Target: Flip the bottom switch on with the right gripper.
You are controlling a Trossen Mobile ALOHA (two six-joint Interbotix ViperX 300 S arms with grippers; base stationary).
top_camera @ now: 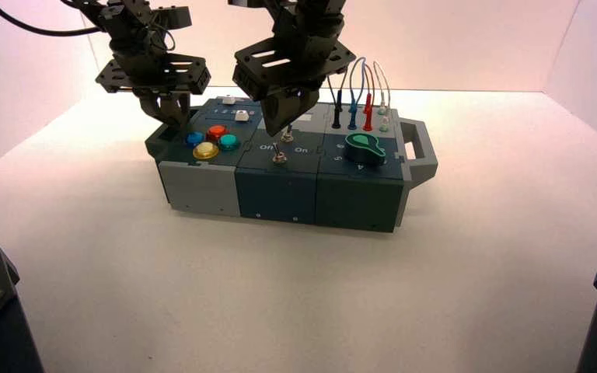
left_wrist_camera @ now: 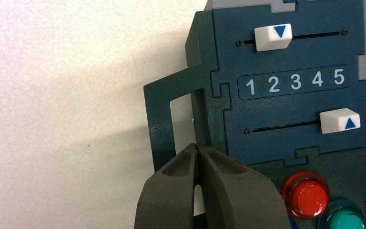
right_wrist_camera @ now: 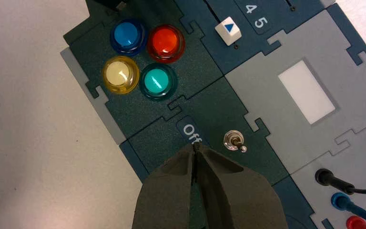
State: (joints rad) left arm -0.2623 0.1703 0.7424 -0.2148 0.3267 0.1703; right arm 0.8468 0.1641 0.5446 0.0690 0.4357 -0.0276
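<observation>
Right gripper: at work above the middle of the box, fingers clenched together with nothing between them.
Bottom switch: on the box's dark middle part, toward 6 o'clock as the high view shows it, below the right gripper's tips there; hidden behind the fingers in the right wrist view, so its lever's position cannot be told.
Upper switch: near the box's centre, at 12 o'clock from the bottom switch; lever leans away from the "Off" lettering.
Left gripper: at 10 o'clock, over the box's edge by the handle, clenched, holding nothing.
Buttons: blue, red, yellow and green, toward 9 o'clock.
Sliders: two, white, toward 11 o'clock; far one near 2, near one at 5.
Knob: green, toward 3 o'clock.
Wires: plugged in toward 2 o'clock.
</observation>
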